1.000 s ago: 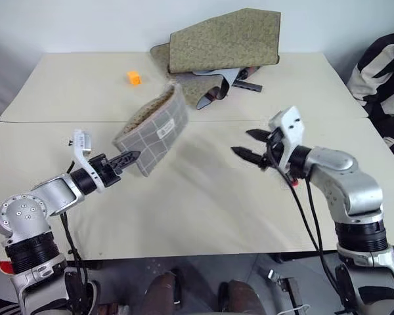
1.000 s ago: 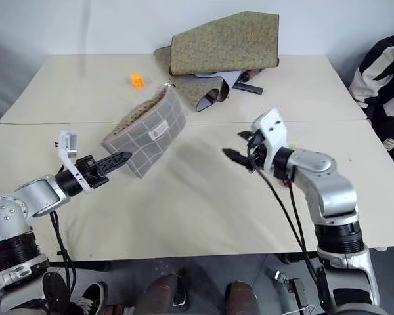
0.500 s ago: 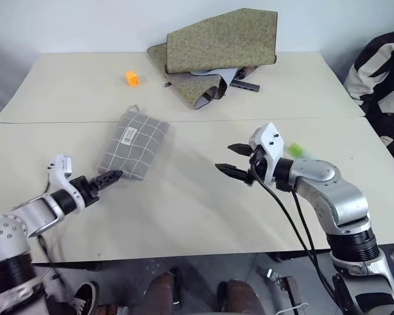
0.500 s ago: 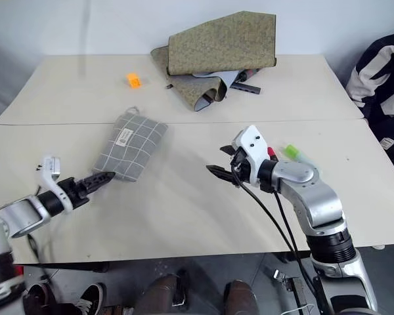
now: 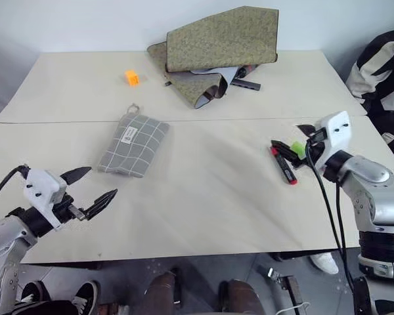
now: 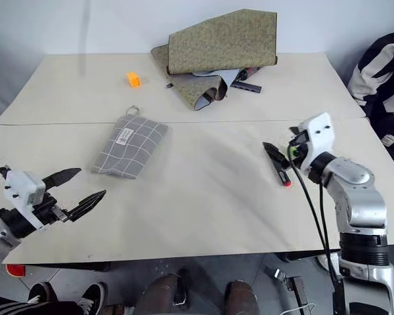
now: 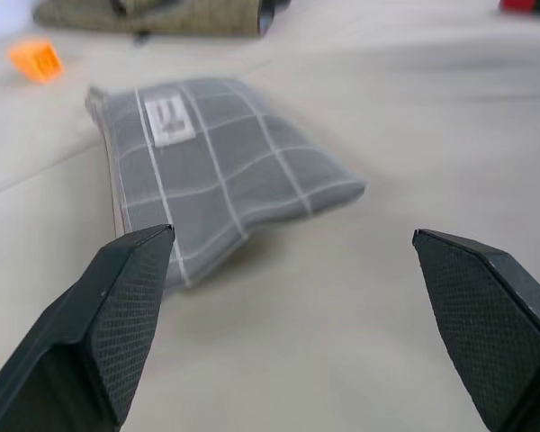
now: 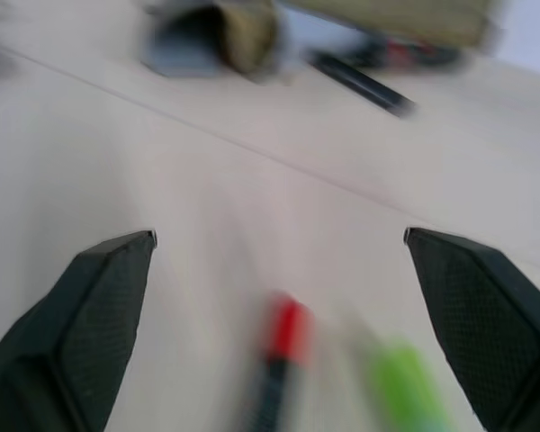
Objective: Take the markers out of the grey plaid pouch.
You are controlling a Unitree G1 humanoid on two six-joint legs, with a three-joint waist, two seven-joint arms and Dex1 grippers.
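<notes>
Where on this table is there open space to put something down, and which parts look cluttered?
The widest bare stretch lies between the grey plaid pouch and the markers by the right gripper. The near edge beside the left gripper is bare too. It is crowded at the far side, around the olive fabric case and orange cube.

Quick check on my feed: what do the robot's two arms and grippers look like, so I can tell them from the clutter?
Both arms are silver-grey metal with black joint bands. Each wrist carries a white block housing, and loose black cables hang beside each arm. The left gripper and right gripper each have two black, pointed fingers with a fine cross-hatched texture on the pads.
</notes>
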